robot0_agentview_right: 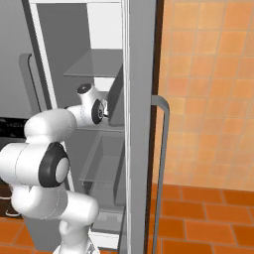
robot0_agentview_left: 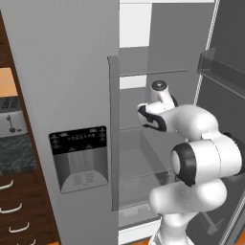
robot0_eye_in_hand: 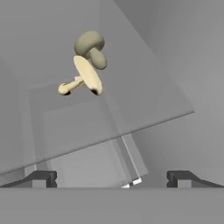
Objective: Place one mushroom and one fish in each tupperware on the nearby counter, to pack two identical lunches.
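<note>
The jaws stand wide and empty, facing two mushrooms [robot0_eye_in_hand: 87,61] on a glass fridge shelf [robot0_eye_in_hand: 144,100].

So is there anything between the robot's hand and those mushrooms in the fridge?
Nothing visible blocks it. In the hand view the open gripper faces two mushrooms lying close together on a glass shelf, with bare shelf between them and the fingertips. No fish can be seen from here.
</note>
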Motion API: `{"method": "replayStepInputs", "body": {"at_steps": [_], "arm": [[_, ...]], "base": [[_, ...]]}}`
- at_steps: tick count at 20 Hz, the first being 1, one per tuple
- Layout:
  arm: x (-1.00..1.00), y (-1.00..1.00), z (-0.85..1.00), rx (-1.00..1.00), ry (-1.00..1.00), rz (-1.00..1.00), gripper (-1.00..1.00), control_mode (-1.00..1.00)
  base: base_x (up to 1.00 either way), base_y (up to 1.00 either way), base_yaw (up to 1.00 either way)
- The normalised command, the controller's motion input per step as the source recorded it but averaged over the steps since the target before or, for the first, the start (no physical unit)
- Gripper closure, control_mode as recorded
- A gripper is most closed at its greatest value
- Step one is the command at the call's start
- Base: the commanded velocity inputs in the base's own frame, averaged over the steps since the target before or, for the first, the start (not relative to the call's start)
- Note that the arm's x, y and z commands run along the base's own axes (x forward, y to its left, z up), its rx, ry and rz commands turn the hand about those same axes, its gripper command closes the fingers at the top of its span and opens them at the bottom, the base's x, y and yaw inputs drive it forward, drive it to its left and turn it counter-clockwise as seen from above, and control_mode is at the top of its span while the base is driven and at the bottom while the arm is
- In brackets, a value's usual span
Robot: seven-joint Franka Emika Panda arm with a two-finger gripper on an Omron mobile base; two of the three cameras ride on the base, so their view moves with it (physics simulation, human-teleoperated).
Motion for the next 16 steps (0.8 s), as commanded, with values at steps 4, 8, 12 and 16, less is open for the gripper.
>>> {"method": "replayStepInputs", "body": {"at_steps": [4, 8, 12, 16], "arm": [[0.42, -0.14, 0.0, 0.03, -0.07, -0.07, -1.0, -1.0], [0.37, -0.05, -0.02, 0.01, 0.0, -0.05, -1.0, -1.0], [0.39, 0.0, -0.03, 0.0, 0.0, -0.06, -1.0, -1.0], [0.34, 0.0, -0.14, 0.0, 0.0, -0.05, -1.0, -1.0]], "base": [[0.0, 0.0, 0.0], [0.0, 0.0, 0.0], [0.0, 0.0, 0.0], [0.0, 0.0, 0.0]]}}
